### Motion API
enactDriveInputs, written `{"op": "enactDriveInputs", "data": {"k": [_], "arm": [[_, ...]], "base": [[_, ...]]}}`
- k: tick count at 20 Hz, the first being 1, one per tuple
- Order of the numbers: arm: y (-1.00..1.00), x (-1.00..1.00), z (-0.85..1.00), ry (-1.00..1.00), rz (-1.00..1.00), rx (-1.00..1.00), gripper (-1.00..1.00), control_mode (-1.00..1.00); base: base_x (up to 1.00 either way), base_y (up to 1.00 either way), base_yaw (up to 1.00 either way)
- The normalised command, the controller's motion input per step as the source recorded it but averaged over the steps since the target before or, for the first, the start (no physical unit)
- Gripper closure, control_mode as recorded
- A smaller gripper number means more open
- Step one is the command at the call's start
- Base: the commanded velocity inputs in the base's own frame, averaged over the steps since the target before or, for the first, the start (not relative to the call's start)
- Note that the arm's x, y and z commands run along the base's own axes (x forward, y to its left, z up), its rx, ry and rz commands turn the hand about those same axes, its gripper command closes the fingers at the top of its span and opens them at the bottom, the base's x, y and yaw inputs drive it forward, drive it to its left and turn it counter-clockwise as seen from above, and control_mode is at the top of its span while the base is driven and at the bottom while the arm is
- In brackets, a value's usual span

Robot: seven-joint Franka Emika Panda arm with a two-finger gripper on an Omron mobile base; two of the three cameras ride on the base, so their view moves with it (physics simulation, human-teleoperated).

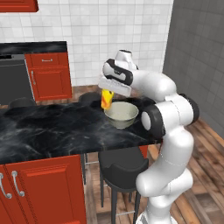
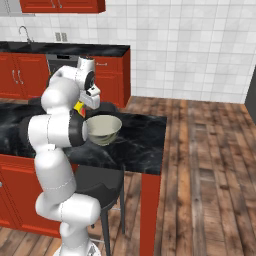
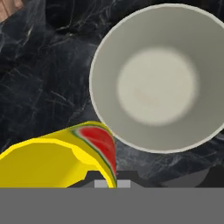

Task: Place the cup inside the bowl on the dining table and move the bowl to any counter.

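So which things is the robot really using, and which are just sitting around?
Using:
- yellow cup, held in the shut pincer beside the bowl's rim
- grey-green bowl, nothing inside yet
- dining table under the bowl
- counter, where the bowl may go

Just sitting around:
- dark stool
- faucet
- red cabinets

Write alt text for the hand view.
A yellow cup with a red mark is held at the bottom left, beside and above an empty grey bowl that sits on the black marble table.
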Motion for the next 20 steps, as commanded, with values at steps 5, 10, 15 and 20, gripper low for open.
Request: {"op": "enactDriveInputs", "data": {"k": [5,10,15,20], "arm": [[-0.17,0.22,0.01,0.01,0.0,0.0,1.0,-1.0],[-0.18,0.13,0.0,0.0,0.0,0.0,1.0,-1.0],[-0.08,0.0,0.0,0.0,0.0,0.0,1.0,-1.0],[-0.13,0.06,0.0,0.0,0.0,0.0,1.0,-1.0]], "base": [[0.0,0.0,0.0],[0.0,0.0,0.0],[0.0,0.0,0.0],[0.0,0.0,0.0]]}}
